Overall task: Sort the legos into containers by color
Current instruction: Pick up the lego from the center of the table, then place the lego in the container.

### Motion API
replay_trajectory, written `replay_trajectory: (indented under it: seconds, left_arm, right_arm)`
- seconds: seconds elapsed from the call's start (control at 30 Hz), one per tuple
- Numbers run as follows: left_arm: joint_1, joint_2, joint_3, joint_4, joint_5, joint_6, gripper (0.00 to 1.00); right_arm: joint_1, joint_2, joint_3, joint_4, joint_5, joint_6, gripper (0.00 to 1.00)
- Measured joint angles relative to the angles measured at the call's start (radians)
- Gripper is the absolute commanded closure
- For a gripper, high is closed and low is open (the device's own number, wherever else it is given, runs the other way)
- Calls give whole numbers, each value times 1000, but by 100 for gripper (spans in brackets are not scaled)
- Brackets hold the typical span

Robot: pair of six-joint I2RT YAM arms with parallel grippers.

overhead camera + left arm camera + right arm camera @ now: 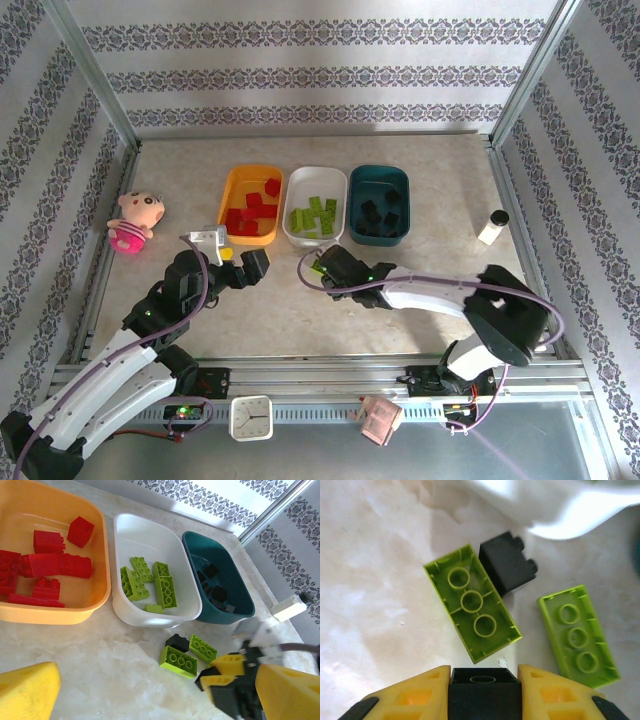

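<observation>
Now a small black plastic brick (pixel 485 695) is clamped by the right gripper (pixel 484 676), six o'clock of a lime plastic brick (pixel 472 602); the left gripper (pixel 150 700) is spread wide.

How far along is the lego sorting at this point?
Done: red bricks lie in the orange tray, lime ones in the white tray, black ones in the teal tray. In hand: the right pincer is shut on a black brick. Left: two loose lime bricks and one loose black brick on the table, plus dropping off the held one.
</observation>
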Motion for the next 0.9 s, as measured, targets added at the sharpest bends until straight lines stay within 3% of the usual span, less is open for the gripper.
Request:
replay_trajectory:
  seconds: [0.17, 0.27, 0.43, 0.53, 0.57, 0.63, 0.7, 0.9]
  left_arm:
    - [0, 42, -6, 1, 9, 0, 0]
    - [0, 87, -24, 14, 35, 0, 0]
    - [0, 186, -41, 48, 86, -3, 0]
    - [0, 226, -43, 68, 111, -5, 0]
    - [0, 233, -43, 72, 114, -6, 0]
    - [0, 240, -44, 83, 123, -9, 0]
    - [-1, 238, -45, 89, 130, -11, 0]
    - [-5, 207, -63, 89, 136, -19, 0]
  right_arm:
    - [-33, -198, -2, 5, -1, 0, 78]
    - [-153, -238, 18, 9, -9, 1, 78]
    - [-393, -135, 98, 24, -15, 18, 79]
    - [-487, -18, 165, 29, -27, 27, 78]
    - [-506, 16, 182, 30, -28, 31, 73]
    - [-542, 86, 219, 29, -35, 43, 52]
    - [-566, 137, 246, 23, -46, 54, 39]
    - [-556, 120, 228, 18, -66, 84, 30]
